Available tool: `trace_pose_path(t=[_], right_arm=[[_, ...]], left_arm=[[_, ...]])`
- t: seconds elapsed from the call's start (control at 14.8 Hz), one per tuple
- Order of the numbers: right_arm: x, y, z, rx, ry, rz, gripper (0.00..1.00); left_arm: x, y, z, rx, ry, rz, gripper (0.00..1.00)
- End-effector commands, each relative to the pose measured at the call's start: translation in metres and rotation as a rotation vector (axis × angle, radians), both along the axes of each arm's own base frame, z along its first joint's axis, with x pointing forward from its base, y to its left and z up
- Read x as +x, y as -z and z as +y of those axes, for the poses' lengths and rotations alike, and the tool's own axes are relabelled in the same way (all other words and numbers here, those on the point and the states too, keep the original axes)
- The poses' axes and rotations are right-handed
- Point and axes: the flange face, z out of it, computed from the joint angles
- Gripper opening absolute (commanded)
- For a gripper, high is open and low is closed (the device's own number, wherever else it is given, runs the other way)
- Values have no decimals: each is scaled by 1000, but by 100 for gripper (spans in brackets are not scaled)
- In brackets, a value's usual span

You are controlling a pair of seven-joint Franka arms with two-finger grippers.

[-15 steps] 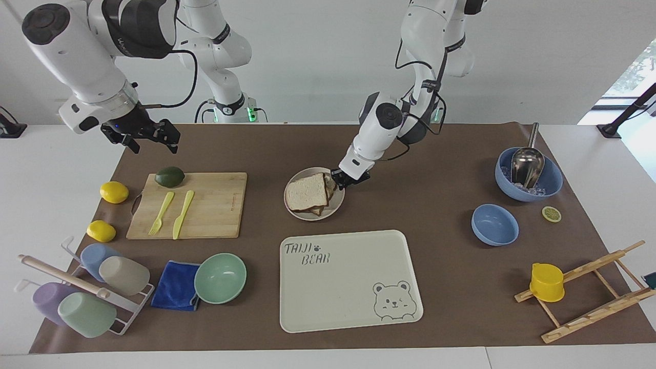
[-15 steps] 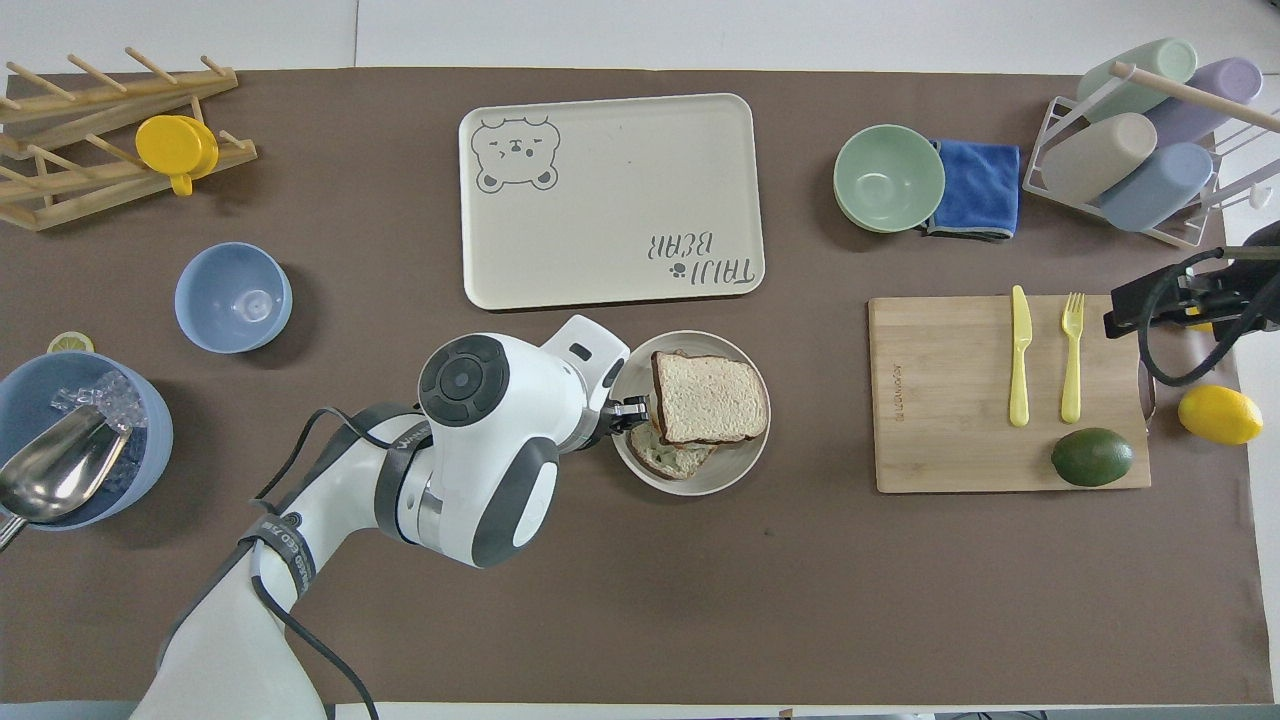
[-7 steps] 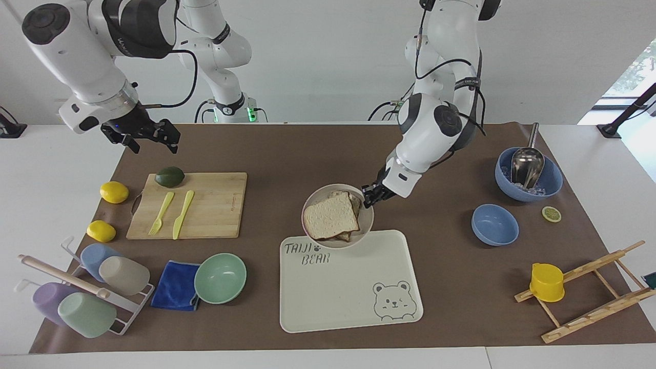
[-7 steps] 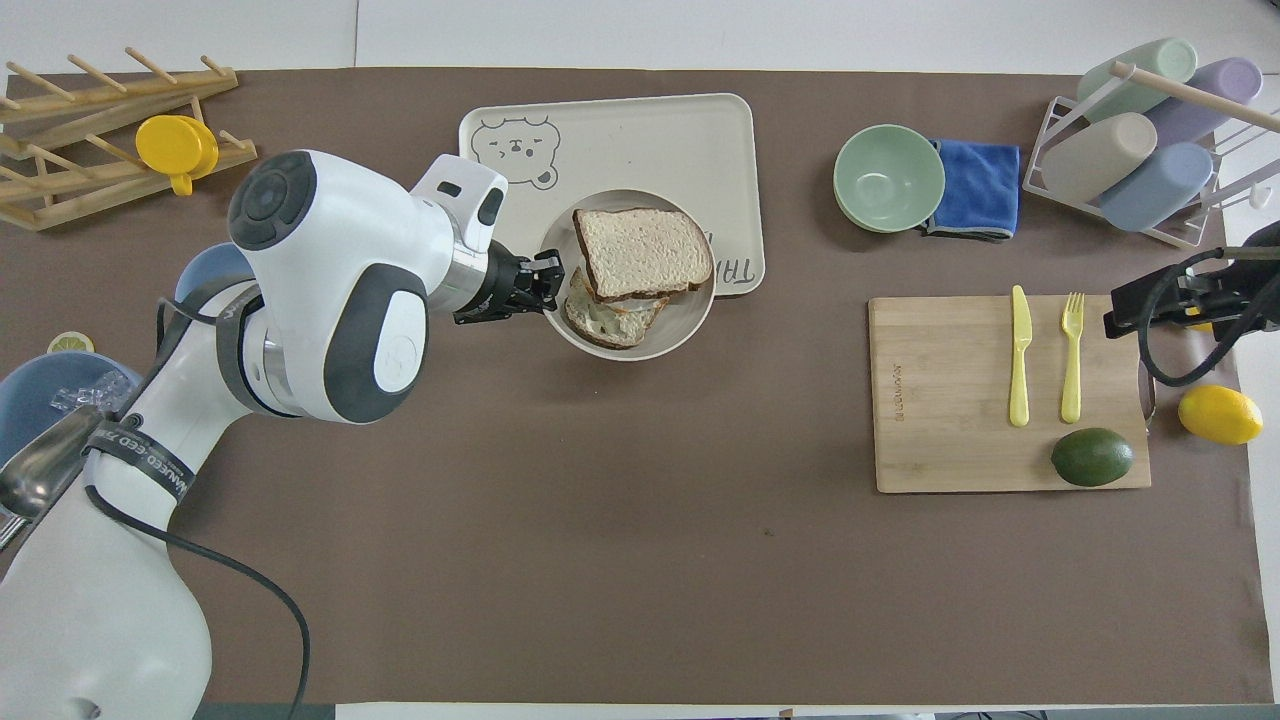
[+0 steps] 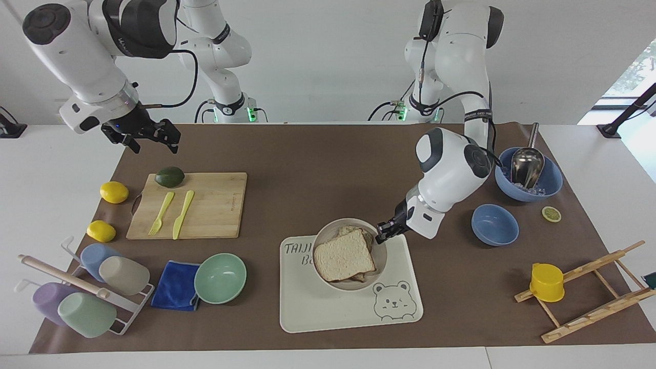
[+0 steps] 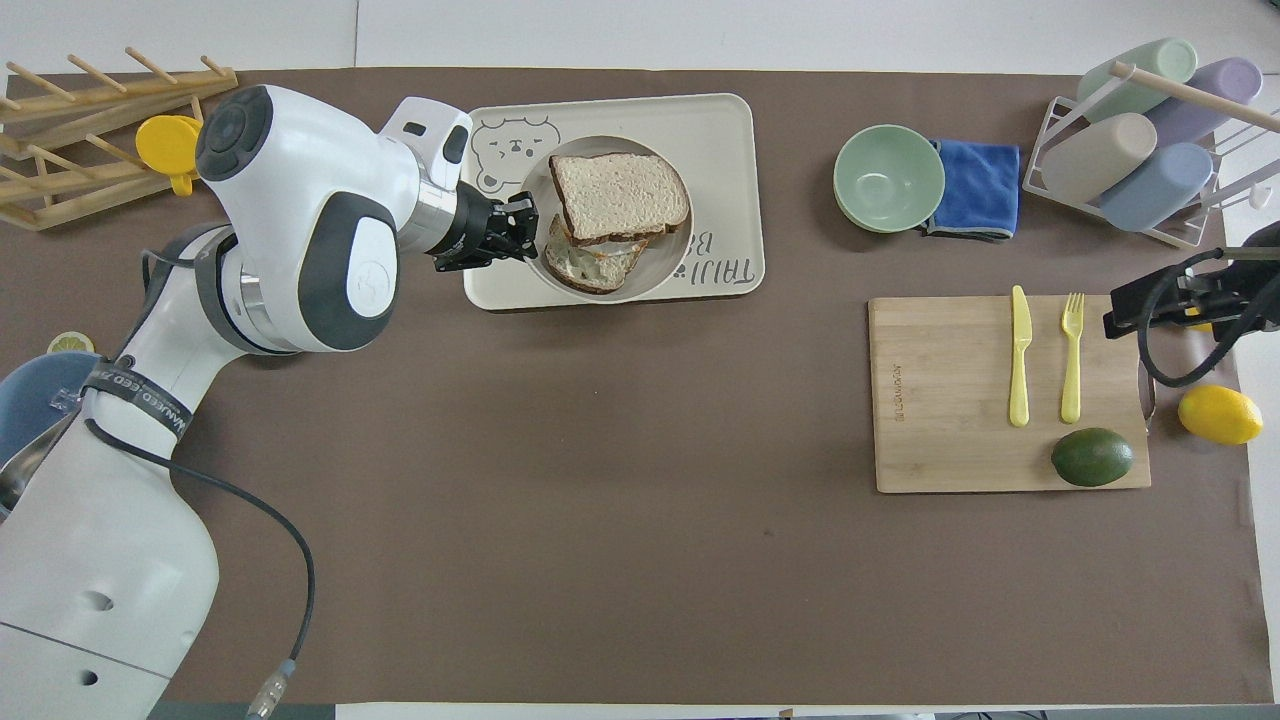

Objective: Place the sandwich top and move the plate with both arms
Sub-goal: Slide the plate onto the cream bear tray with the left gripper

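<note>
The plate (image 5: 350,254), with the sandwich top (image 5: 343,261) lying on the lower slice, is over the bear tray (image 5: 353,307), its rim pinched in the left gripper (image 5: 385,233). The carrying step looks nearly done; next comes lowering it level and letting go. The right gripper (image 5: 146,134) waits, fingers spread, over the table near the cutting board (image 5: 215,205).

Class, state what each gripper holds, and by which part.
Left gripper grips the plate by its rim, over the tray. Right gripper holds nothing.
</note>
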Motion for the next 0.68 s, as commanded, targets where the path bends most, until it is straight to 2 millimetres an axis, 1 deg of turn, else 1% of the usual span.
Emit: trace_pose_path(t=[0.0,0.07,0.2,0.27,0.34,0.41,0.61], right_arm=[[-7,0,1,7,-11,-6,100],[-7,0,1,7,-11,-6,100],[-8,1,0,7,-10,-3,100],[-8,1,1,8,-11,-3,100],[-8,2,1,8,-11,-2,100],[-8,2,1,8,-11,-2,100],[-8,2,1,8,-11,-2,100]], left_arm=[[20,15,-4,-35,33,-7,0],[24,20,-3,-38,48,-24,0],[26,21,0,-65,79,-52,0],[26,26,-3,-66,67,-86,0],[20,38,-12,-57,68,-113,0],[14,45,-15,-50,86,-115,0],[11,50,-14,-45,102,-113,0]])
